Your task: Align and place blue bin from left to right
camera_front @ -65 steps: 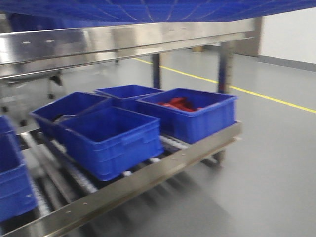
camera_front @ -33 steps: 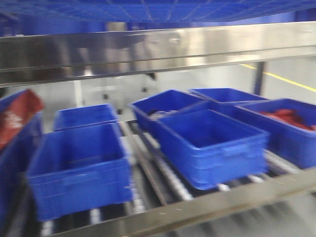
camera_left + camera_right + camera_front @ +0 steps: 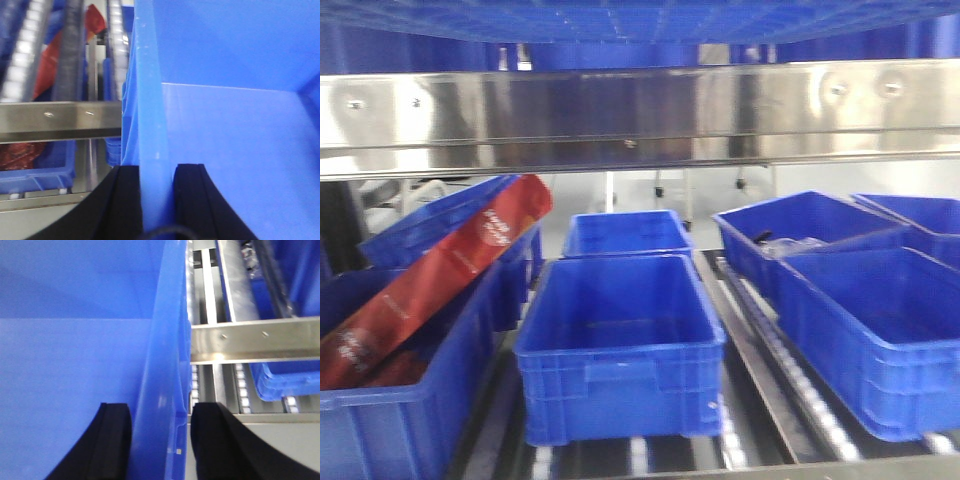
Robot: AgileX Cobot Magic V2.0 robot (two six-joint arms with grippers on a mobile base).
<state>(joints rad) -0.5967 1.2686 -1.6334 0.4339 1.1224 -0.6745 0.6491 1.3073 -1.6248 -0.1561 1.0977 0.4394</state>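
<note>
A blue bin (image 3: pixel 640 18) hangs between two robot arms above a steel rack (image 3: pixel 640 110), and its grid-ribbed underside fills the top edge of the front view. The left jaws are clenched on one side wall of the bin. One black pad (image 3: pixel 125 200) presses against the wall's outer face and the other against the inner face. The right jaws grasp the opposite wall in the same way, with one pad (image 3: pixel 115 440) inside the bin and the other outside.

Darker blue crates stand on the roller shelf (image 3: pixel 760 350) under the rack's bright front rail. An open crate (image 3: pixel 620 350) sits in the middle, with a smaller crate (image 3: pixel 625 232) just behind it. The left crate (image 3: pixel 380 430) holds a long red packet (image 3: pixel 430 285) that leans up over its rim. At the right is a front crate (image 3: pixel 880 340), and behind it a rear crate (image 3: pixel 800 225) holds something small that is too blurred to name.

Both wrist views look down past the bin's walls to the rail and the rollers beneath. A strip of grey floor (image 3: pixel 280 450) shows at the bottom of the right wrist view.
</note>
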